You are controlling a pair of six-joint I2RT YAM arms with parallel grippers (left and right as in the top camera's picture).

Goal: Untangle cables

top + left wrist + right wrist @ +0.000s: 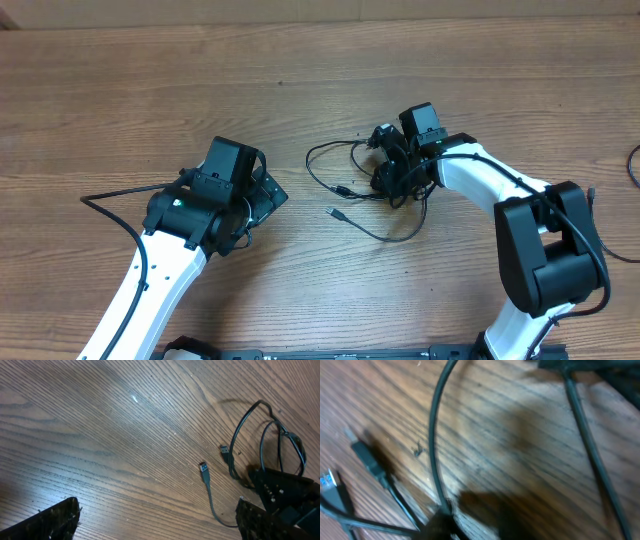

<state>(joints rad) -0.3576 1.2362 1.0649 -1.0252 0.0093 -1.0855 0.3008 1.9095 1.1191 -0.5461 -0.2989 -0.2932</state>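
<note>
Wood-grain table (120, 80) w/ thin black cables (341, 188) lying looped on it, right of ctr.

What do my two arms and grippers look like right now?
The left arm and right arm have white rounded shells with black joints; thick black cables run alongside each. The left gripper and right gripper are black and boxy. No markings are legible.

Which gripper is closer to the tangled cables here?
Right. The right gripper is down among the cables; the left gripper is apart from them, off toward the robot's left.
</note>
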